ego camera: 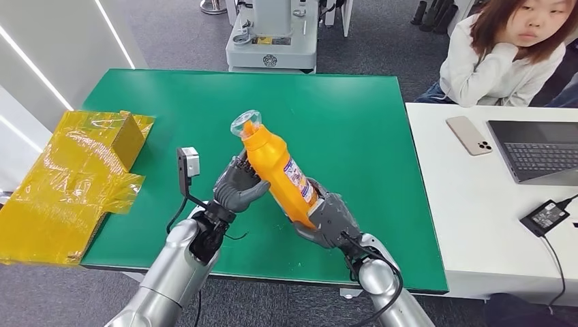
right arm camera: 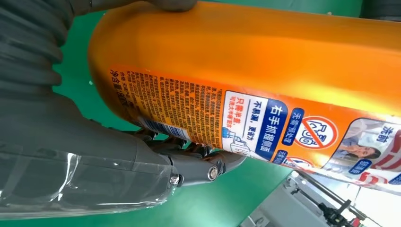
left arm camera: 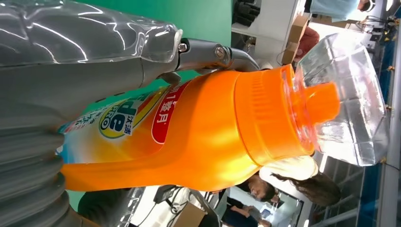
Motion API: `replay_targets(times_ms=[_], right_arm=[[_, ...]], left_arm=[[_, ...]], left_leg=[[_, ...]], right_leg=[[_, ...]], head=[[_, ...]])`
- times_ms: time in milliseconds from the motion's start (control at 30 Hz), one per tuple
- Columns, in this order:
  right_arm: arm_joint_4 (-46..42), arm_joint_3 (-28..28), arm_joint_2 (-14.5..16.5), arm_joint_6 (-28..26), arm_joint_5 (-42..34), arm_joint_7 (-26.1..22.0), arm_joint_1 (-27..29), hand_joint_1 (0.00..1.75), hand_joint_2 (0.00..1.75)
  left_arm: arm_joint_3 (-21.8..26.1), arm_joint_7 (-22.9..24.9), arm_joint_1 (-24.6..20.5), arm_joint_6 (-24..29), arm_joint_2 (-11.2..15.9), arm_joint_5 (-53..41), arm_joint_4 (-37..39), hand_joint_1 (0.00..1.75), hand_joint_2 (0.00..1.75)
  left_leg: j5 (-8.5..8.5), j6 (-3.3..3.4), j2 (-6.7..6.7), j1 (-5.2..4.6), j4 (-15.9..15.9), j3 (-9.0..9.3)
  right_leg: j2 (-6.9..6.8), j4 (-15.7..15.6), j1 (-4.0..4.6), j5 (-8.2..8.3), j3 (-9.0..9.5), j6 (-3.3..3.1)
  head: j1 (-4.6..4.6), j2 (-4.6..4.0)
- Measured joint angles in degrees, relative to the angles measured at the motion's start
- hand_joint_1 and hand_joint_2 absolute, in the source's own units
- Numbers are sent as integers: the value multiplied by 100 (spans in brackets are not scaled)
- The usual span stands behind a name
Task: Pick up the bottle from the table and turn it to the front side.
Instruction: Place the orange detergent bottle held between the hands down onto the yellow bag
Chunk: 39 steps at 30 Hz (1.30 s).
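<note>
An orange detergent bottle (ego camera: 281, 170) with a clear cap (ego camera: 245, 124) is held tilted above the green table (ego camera: 354, 116), cap pointing up and to the far left. My right hand (ego camera: 328, 218) grips its base from below. My left hand (ego camera: 238, 187) presses against the bottle's middle from the left, fingers curled on it. In the left wrist view the bottle (left arm camera: 203, 127) shows its front label and the clear cap (left arm camera: 350, 99). The right wrist view shows the bottle's (right arm camera: 265, 61) back label with small print, my right hand's fingers (right arm camera: 198, 165) under it.
Yellow plastic wrapping and a yellow box (ego camera: 75, 177) lie at the table's left edge. A white desk (ego camera: 477, 218) on the right carries a phone (ego camera: 469, 135), a laptop (ego camera: 538, 151) and a power adapter (ego camera: 545, 216). A person (ego camera: 511, 54) sits behind it. A machine base (ego camera: 272, 37) stands beyond the table.
</note>
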Motion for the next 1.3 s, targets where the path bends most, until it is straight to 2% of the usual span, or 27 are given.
replay_targets(times_ms=[533, 900, 1167, 1200, 1233, 1300], right_arm=[[727, 122, 63, -15, -59, -99, -413, 175, 175], [821, 139, 52, -103, -108, -70, -336, 175, 175], [749, 138, 44, -125, -105, 29, -217, 175, 175], [739, 138, 42, -125, -105, 30, -209, 175, 175], [728, 138, 38, -126, -105, 30, -204, 175, 175], [714, 137, 33, -126, -106, 31, -200, 175, 175]], left_arm=[[-218, -32, -308, 258, 64, -251, 514, 0, 175], [-487, 0, -446, 343, 77, -476, 822, 0, 175], [-684, 107, -501, 415, -13, -559, 824, 2, 175], [-697, 108, -510, 415, -18, -559, 824, 7, 175], [-704, 109, -516, 415, -23, -559, 824, 21, 175], [-712, 110, -522, 414, -33, -553, 824, 96, 175]], left_leg=[[1, 0, -1, 0, 0, -5], [1, 0, 0, 0, 0, -4], [0, 0, 1, -1, 0, -5], [0, 0, 1, -1, 0, -5], [1, 0, 1, -1, 0, -4], [1, 0, 1, 0, 0, -4]], right_leg=[[-1, 0, 0, 0, -4, 0], [0, -1, 0, 0, -6, 0], [0, -1, 0, 0, -6, 0], [0, -1, 0, 0, -6, 0], [0, -1, 0, 0, -6, 0], [0, -1, 0, 0, -6, 0]], head=[[-1, 0], [-1, 0], [0, 0], [0, 0], [0, 0], [0, 0]])
